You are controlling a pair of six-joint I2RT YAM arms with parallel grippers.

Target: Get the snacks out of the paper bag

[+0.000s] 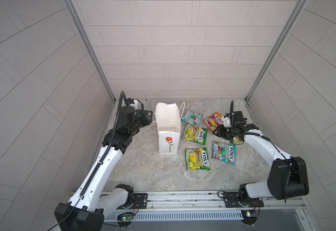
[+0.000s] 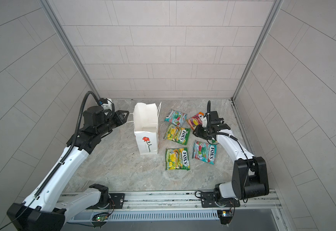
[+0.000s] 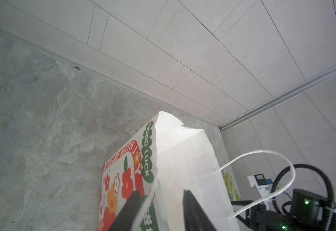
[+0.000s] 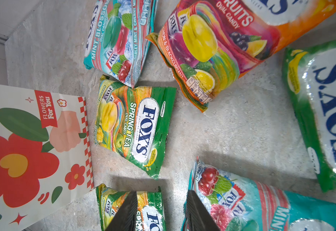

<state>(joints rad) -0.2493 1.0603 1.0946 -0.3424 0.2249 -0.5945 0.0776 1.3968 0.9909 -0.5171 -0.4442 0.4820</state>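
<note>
Right of the upright paper bag (image 1: 168,140), six candy pouches (image 1: 197,159) lie on the tabletop (image 1: 143,170), one mostly hidden beneath the right claw (image 1: 215,133). Left claw (image 3: 161,192) beside bag. Both claws open.

Six snacks (image 1: 197,159) lie around the right gripper (image 4: 161,193): three green-yellow pouches (image 4: 133,128), two teal-red pouches (image 4: 119,40) and one orange-purple pouch (image 4: 219,50). One paper bag (image 1: 164,146) stands just ahead of the left gripper (image 1: 151,117). The grippers number two.
</note>
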